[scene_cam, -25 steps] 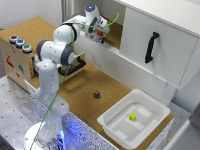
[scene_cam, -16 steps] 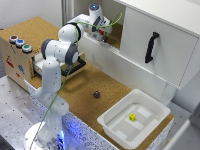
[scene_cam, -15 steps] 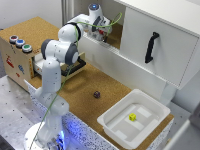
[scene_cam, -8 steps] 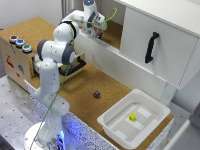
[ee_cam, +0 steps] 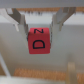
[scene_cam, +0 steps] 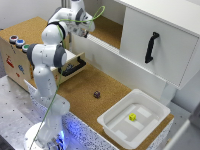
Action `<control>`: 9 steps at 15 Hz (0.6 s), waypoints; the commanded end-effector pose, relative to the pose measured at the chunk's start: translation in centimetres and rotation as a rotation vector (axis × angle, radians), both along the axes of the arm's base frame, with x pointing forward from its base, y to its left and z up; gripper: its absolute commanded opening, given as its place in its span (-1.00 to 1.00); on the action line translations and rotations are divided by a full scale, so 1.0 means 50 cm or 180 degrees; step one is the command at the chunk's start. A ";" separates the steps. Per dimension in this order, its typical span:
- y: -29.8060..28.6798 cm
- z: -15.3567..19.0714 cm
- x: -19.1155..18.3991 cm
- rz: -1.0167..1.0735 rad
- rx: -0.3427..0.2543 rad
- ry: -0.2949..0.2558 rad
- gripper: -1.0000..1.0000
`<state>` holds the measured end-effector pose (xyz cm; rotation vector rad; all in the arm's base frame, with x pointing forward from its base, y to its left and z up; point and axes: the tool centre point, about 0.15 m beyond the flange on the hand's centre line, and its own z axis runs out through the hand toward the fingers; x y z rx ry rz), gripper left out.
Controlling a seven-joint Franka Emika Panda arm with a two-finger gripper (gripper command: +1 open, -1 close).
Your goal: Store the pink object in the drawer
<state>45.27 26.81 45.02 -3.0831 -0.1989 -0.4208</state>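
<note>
Your gripper [ee_cam: 39, 25] is clamped on the pink object [ee_cam: 38, 39], high above the drawer [scene_cam: 75, 64], which stands pulled out below it.

**A:** Colours? That reddish-pink block with black letters [ee_cam: 37, 40] sits between pale grey fingers [ee_cam: 18, 20].

**B:** Yeah. Light plywood drawer with black bar handle [scene_cam: 73, 66], cork-brown tabletop [scene_cam: 82, 90], white plastic tub [scene_cam: 111, 121], yellow cube [scene_cam: 132, 117]. The small dark piece [scene_cam: 96, 94] looks maroon, kinda blurry though.
</note>
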 end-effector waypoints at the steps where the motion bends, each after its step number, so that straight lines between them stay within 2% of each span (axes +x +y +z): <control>1: 0.008 -0.131 -0.186 0.0004 0.0111 0.0141 -1.00; 6: -0.001 -0.223 -0.215 0.0058 0.0102 0.0469 -1.00; 9: 0.001 -0.272 -0.215 0.0132 0.0107 0.0573 -1.00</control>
